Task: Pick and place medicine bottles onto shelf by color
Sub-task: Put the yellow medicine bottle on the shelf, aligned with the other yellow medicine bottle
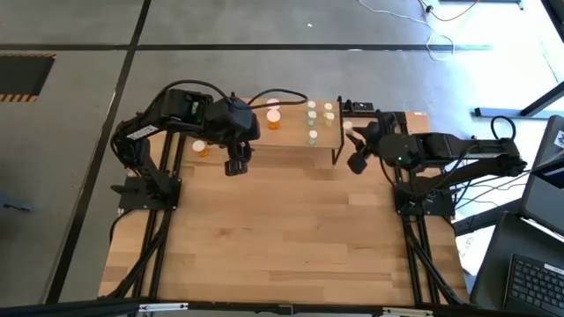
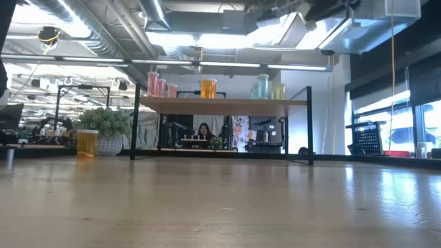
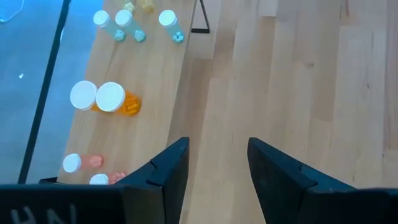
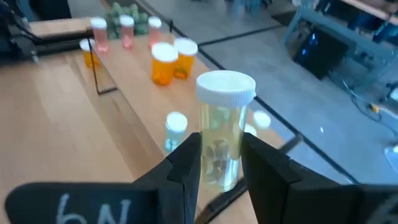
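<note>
The right gripper (image 4: 221,163) grasps a pale yellow bottle (image 4: 222,134) upright, its long axis vertical. The shelf (image 1: 291,141) lies just ahead of this gripper, with the pale bottles (image 1: 312,114) at its near end. The left gripper (image 3: 217,168) hangs released and empty above the table (image 1: 291,229). The bottle's label, if any, is not readable.

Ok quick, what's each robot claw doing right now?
Left gripper: open, holding nothing, over the table beside the shelf.
Right gripper: shut on a pale yellow bottle, above the shelf's end.
</note>
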Motion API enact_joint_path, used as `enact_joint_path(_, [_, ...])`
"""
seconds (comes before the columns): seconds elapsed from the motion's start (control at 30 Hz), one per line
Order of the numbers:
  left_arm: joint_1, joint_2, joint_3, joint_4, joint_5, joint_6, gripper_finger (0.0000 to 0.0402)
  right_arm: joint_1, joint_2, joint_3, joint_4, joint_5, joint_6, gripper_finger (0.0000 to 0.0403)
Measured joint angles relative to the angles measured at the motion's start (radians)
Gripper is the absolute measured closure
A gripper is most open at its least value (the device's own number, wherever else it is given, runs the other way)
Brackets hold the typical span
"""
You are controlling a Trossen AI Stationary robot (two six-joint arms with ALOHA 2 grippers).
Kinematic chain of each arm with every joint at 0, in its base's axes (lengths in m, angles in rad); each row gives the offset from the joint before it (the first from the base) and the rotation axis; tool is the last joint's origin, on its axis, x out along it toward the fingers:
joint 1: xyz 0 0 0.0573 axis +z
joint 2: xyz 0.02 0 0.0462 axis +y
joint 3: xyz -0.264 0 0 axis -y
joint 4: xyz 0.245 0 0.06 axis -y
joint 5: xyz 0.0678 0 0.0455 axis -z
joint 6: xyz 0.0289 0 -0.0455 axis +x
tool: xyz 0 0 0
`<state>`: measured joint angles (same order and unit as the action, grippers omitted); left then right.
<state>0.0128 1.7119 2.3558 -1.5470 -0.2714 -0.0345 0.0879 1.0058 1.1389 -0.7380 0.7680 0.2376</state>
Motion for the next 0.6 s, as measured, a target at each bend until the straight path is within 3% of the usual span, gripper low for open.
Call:
enact_joint_path(0.23, [0.0, 0.0, 0.0, 0.001, 0.0, 0.0, 0.0244, 0.0, 0.027, 0.0, -0.022, 0.005, 0.1, 0.0293])
enact_joint_path(0.6, [0.0, 0.0, 0.0, 0.001, -0.001, -0.009, 0.0244, 0.0, 0.144, -0.001, -0.002, 0.154, 0.129, 0.0293])
